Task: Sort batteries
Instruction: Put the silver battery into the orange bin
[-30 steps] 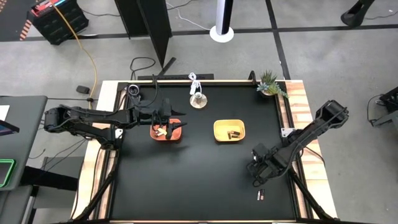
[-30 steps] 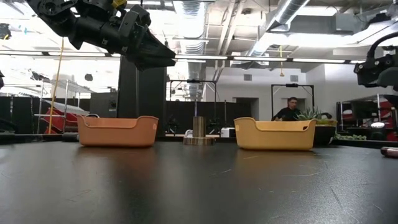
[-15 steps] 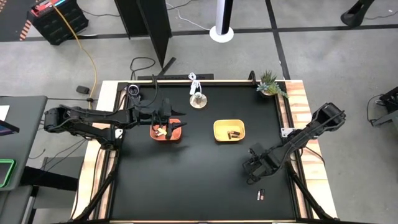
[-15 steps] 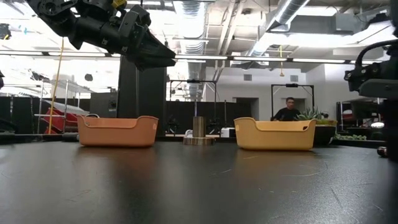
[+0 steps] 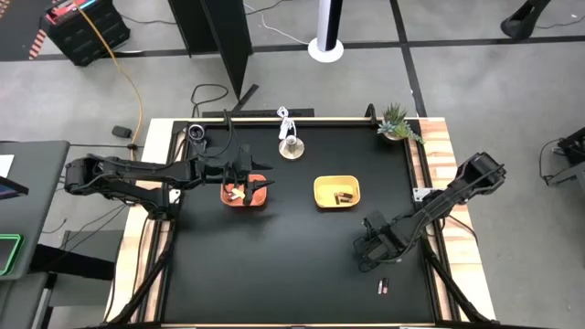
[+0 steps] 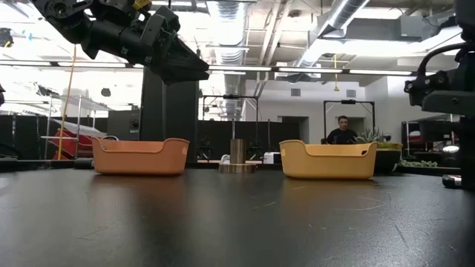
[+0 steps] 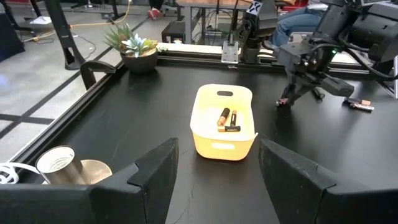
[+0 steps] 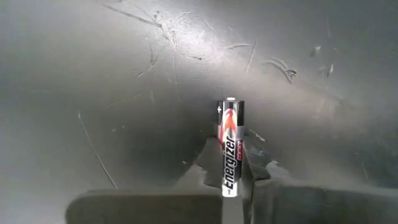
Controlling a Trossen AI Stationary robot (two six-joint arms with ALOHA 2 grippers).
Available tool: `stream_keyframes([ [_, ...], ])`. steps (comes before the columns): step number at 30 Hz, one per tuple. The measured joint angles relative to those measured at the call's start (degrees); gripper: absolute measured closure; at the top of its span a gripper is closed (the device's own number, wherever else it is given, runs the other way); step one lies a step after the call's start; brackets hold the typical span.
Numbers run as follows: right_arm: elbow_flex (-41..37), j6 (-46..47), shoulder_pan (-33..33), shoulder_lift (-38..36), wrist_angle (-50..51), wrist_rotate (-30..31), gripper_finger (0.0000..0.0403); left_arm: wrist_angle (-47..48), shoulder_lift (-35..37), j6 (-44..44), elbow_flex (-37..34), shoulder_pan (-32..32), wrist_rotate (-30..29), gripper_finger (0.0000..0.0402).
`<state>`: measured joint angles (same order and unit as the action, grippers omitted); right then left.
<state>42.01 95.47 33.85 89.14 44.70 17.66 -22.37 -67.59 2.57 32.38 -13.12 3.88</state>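
My right gripper is low over the near right part of the table and is shut on a black-and-silver battery. Another battery lies flat on the table nearer the front edge. The yellow tray holds dark batteries. The orange tray holds several batteries. My left gripper hangs open and empty above the orange tray, well clear of its rim in the low view. My right gripper pinches the battery's lower half between its two fingers. The battery lies along the fingers and its plus end sticks out past the fingertips toward the table top. Whether that end touches the table, I cannot tell.
A round metal-and-wood object with a white cable stands at the far middle. A small potted plant stands at the far right corner. Bare black table lies between the trays and the front edge. A person sits in the room behind.
My right gripper has gone toward the table's left edge, staying low and shut on the battery. My left gripper has kept still over the orange tray.
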Motion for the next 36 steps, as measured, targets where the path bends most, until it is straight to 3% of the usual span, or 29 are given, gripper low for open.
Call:
stream_keyframes([
  [9, 4.48, -7.43, -0.37, 0.32, -0.37, 5.41, 0.0393, -0.11, 0.0, -0.32, 0.0, 0.02, 0.0, 0.0184],
  [15, 9.42, -21.3, -1.66, 0.28, -3.76, 8.95, 0.0394, -0.2, 0.37, -1.37, 0.0, 0.02, 0.02, 0.0184],
  [20, 13.54, -37.99, -8.01, 0.26, -16.28, 14.19, 0.0394, -1.04, 1.63, -1.91, 0.0, -0.01, 1.89, 0.0184],
  [27, 17.89, -67.66, -19.3, 5.93, -42.71, 12.59, 0.0394, -1.49, 6.17, -3.11, 0.0, -0.01, 8.11, 0.0184],
  [32, 24.11, -79.29, -25.54, 14.45, -51.46, 9.62, 0.0388, -2.59, 11.57, -2.88, 0.0, 0.02, 13.13, 0.0184],
  [36, 31.46, -83.46, -29.37, 21.95, -54.33, 6.46, 0.0383, -2.37, 15.45, -3.1, 0.0, -0.53, 14.19, 0.0184],
])
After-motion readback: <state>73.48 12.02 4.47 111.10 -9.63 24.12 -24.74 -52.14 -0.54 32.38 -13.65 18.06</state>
